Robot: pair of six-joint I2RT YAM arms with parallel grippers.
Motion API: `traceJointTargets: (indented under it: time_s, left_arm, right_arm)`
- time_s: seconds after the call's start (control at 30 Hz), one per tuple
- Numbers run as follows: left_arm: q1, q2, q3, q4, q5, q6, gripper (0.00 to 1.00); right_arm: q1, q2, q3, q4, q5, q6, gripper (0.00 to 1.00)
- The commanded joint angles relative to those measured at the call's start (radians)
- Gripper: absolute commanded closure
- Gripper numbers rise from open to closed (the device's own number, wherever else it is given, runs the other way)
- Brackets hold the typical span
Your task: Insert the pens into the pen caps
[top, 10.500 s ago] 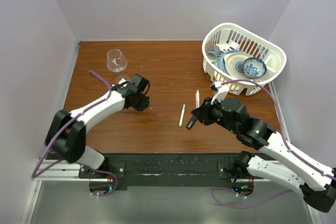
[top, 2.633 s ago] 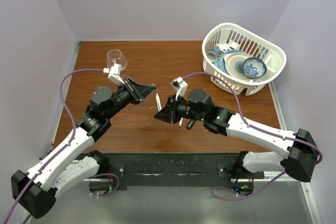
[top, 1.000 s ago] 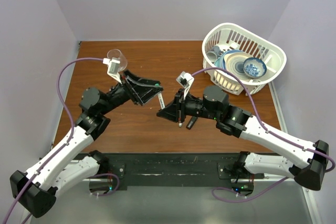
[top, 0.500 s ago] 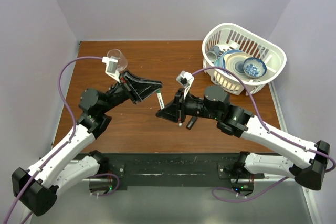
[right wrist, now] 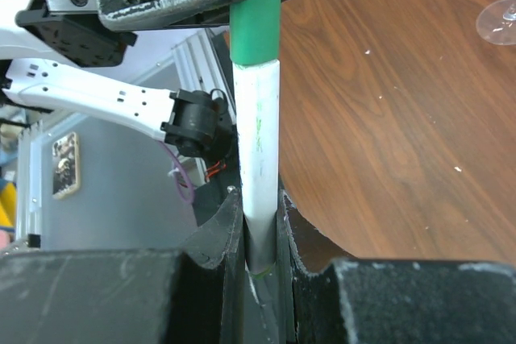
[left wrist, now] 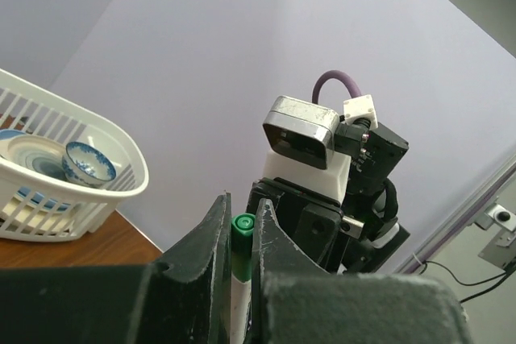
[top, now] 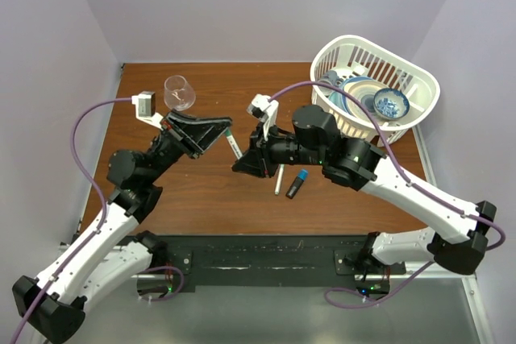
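**Left gripper** point(left wrist: 242, 209): mine, raised above the table point(top: 201, 191). The fingers are clenched on a green cap point(right wrist: 256, 14), one pad on each side. The cap's round end shows at my fingertips in the left wrist view.

**Right gripper** point(right wrist: 260, 205): mine, raised opposite the left one, the tips of the two near each other. It is clamped on the barrel of a white pen point(right wrist: 260, 142).

**White pen, held:** in the air between my two grippers, clear of the table. Its end sits in the green cap, and green meets white flush in the right wrist view. How deep the pen sits inside I cannot tell.

**Second white pen** point(top: 279, 180): lying flat on the table near the middle, partly under my right arm. Whether it carries a cap I cannot tell.

**Black marker** point(top: 295, 188): lying on the table just beside the second white pen, on its right and roughly parallel to it.

**Blue cap** point(top: 302, 176): at the marker's far end, touching it.

**Wine glass** point(top: 179, 93): clear, on the far left part of the table, beyond my left gripper.

**Basket** point(top: 430, 86): white and slatted, in the far right corner. It holds plates stood on edge and a blue-patterned bowl point(top: 391, 103).
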Motion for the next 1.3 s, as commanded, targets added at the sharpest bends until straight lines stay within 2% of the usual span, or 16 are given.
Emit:
traceJointTargets:
  time_s: [0.0,0.17,0.23,0.37,0.53,0.57,0.7,0.83,0.9,0.97,1.17,1.23,1.27]
  left_arm:
    - [-0.046,-0.024,-0.083,-0.173,0.265,-0.014,1.00]
    - [-0.056,-0.059,-0.172,-0.072,0.324,-0.095,1.00]
    - [-0.064,-0.044,-0.195,0.032,0.354,-0.157,1.00]
    - [-0.099,-0.022,-0.153,-0.079,0.376,-0.094,1.00]
    - [-0.116,-0.059,-0.245,0.053,0.374,-0.215,1.00]
    - [-0.118,-0.059,-0.230,0.036,0.382,-0.213,1.00]
    - [-0.119,-0.074,-0.163,-0.241,0.388,-0.085,1.00]
    - [-0.133,-0.071,-0.158,-0.320,0.381,-0.059,1.00]
    - [-0.141,-0.071,-0.137,-0.427,0.359,-0.005,1.00]
    - [-0.145,-0.074,-0.127,-0.459,0.336,0.023,1.00]
    - [-0.177,-0.061,-0.161,-0.357,0.284,-0.026,1.00]
    - [-0.202,-0.041,-0.099,-0.448,0.261,0.033,1.00]
    - [-0.205,-0.039,-0.078,-0.569,0.238,0.093,1.00]
  right_arm:
    - [-0.032,0.047,0.157,0.242,0.136,-0.059,1.00]
    - [-0.063,0.078,0.236,0.239,0.064,-0.058,1.00]
    - [-0.077,0.098,0.259,0.233,0.033,-0.074,1.00]
    - [-0.080,0.144,0.307,0.239,-0.039,-0.070,1.00]
    - [-0.081,0.150,0.316,0.261,-0.045,-0.077,1.00]
    - [-0.084,0.153,0.333,0.249,-0.042,-0.081,1.00]
    - [-0.093,0.176,0.394,0.198,-0.022,-0.123,1.00]
    - [-0.092,0.232,0.489,0.131,0.013,-0.151,1.00]
    - [-0.092,0.239,0.505,0.121,0.030,-0.163,1.00]
    - [-0.090,0.249,0.523,0.115,0.036,-0.168,1.00]
    - [-0.089,0.289,0.511,0.172,0.053,-0.131,1.00]
    - [-0.089,0.292,0.503,0.172,0.082,-0.134,1.00]
    - [-0.089,0.292,0.505,0.167,0.105,-0.148,1.00]
